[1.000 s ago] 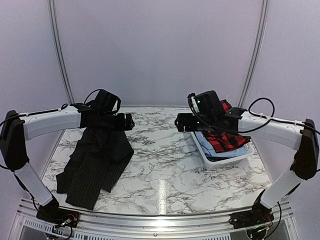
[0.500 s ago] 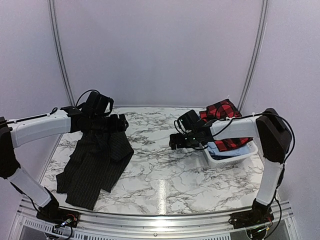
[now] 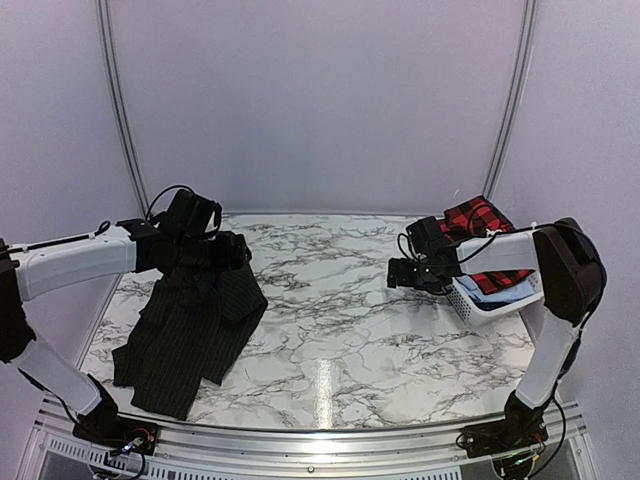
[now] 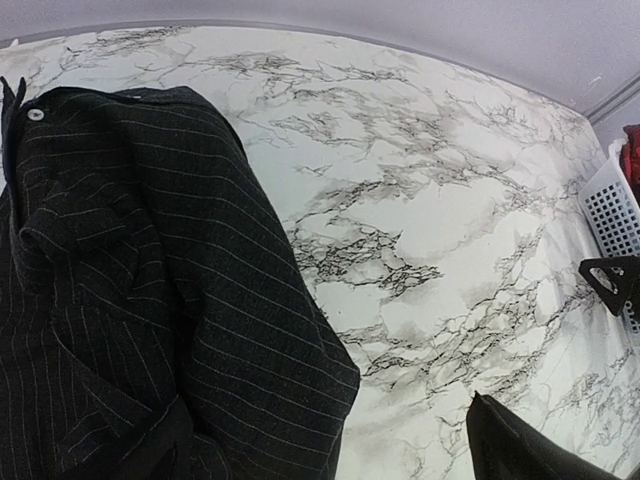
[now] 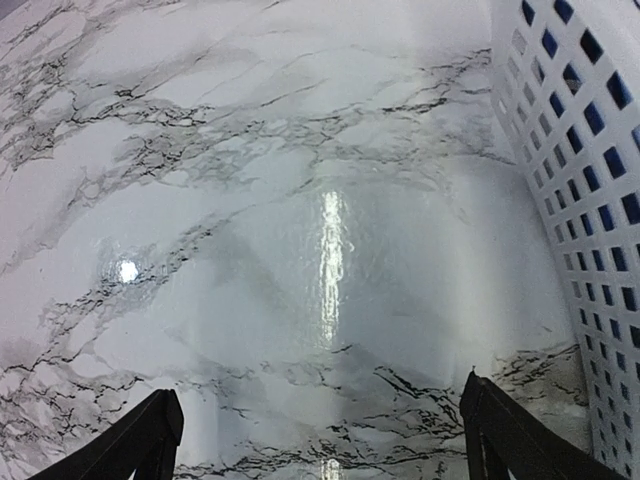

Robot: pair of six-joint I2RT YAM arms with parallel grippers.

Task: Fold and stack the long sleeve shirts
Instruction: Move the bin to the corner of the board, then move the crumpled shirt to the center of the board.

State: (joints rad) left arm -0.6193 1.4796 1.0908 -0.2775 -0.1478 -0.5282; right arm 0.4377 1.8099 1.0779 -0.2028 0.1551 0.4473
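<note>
Black pinstriped shirt (image 3: 195,330) in a loose heap on the left of the marble table (image 3: 340,330), unfolded, collar end uppermost beneath the left gripper (image 3: 238,252). Left gripper a little further left than a second ago, spread wide just over the collar, nothing clamped.

Red-and-black checked shirt (image 3: 478,222) piled on top of the white lattice basket (image 3: 490,305), above a pale blue cloth (image 3: 512,292), at the table's right edge. Basket further right than a second ago and seemingly tipped; raised side not clear.

Right gripper (image 3: 405,272) drawn back rightward from the table's middle to a spot just beside the basket's wall, fingers wide apart over bare marble, empty.

Meaning for the task, as a judgement: neither shirt folded, no stack begun, middle of the table freed as folding space. Probable next need: a pinch at the black shirt's collar or shoulder, then spreading flat. Possible hazard: checked shirt sliding out of the tilted basket.
</note>
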